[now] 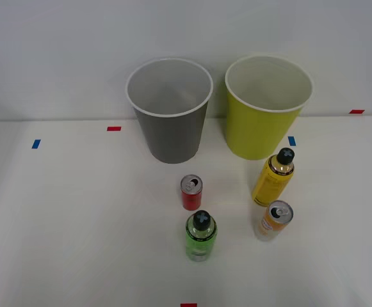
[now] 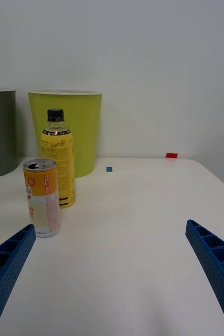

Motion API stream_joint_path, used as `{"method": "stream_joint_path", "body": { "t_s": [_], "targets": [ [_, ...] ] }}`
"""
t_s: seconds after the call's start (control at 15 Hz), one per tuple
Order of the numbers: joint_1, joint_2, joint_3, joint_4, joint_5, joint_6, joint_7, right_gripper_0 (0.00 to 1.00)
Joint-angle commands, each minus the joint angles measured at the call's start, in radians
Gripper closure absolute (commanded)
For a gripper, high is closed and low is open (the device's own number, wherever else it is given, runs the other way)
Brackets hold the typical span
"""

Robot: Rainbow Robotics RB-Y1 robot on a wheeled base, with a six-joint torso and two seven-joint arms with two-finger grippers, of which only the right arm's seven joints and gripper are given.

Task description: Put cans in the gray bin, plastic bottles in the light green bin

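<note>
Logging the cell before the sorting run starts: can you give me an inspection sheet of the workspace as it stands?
Surface: white table, bare apart from small red and blue tape marks.
Job's things: gray bin and light green bin upright side by side at the back, both look empty. Red can, orange and white can, green bottle and yellow bottle all stand upright on the table, none binned yet.
Clutter: nothing seen.
Grippers: right gripper open, holding nothing, well above the table and facing the bare table to the right of the orange and white can.
Cables: nothing seen.
Surroundings: plain white wall behind the bins.
</note>
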Motion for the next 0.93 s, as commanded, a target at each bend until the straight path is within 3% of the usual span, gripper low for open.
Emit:
{"method": "stream_joint_path", "body": {
  "t_s": [0.07, 0.93],
  "targets": [
    [0.000, 0.000, 0.000, 0.000, 0.000, 0.000, 0.000, 0.00],
    [0.000, 0.000, 0.000, 0.000, 0.000, 0.000, 0.000, 0.00]
  ]
}}
